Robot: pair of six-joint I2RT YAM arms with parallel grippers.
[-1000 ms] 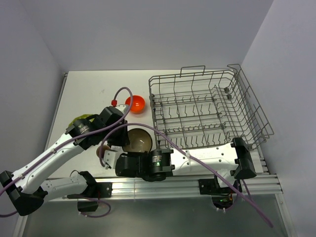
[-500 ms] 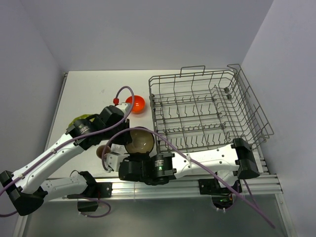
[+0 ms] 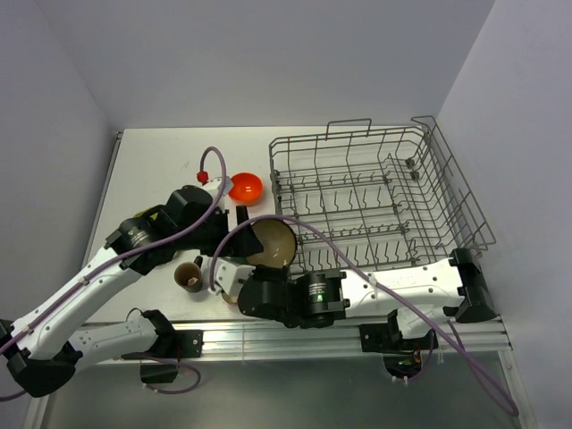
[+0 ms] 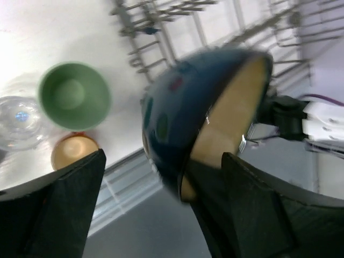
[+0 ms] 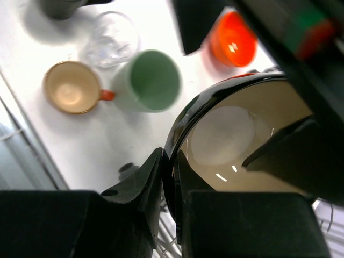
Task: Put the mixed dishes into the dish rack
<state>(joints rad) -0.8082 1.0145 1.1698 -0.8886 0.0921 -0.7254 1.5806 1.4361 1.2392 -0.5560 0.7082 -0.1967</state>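
Currently right gripper point(image 5: 167, 173) pinches blue bowl point(image 5: 231, 129) by rim; left gripper point(image 4: 161, 158) jaws spread. Risk: 1-edge hold lets tilted bowl slip onto near-left corner of dish rack point(image 3: 380, 201).

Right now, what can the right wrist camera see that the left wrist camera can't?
Only the right wrist view shows the red bowl and the edge of a dark mug. Only the left wrist view shows the blue bowl's blue outside; the right wrist view looks into its cream inside. Both share the blue bowl, pinched at its rim by the right gripper, plus the green cup, the glass and the orange cup.
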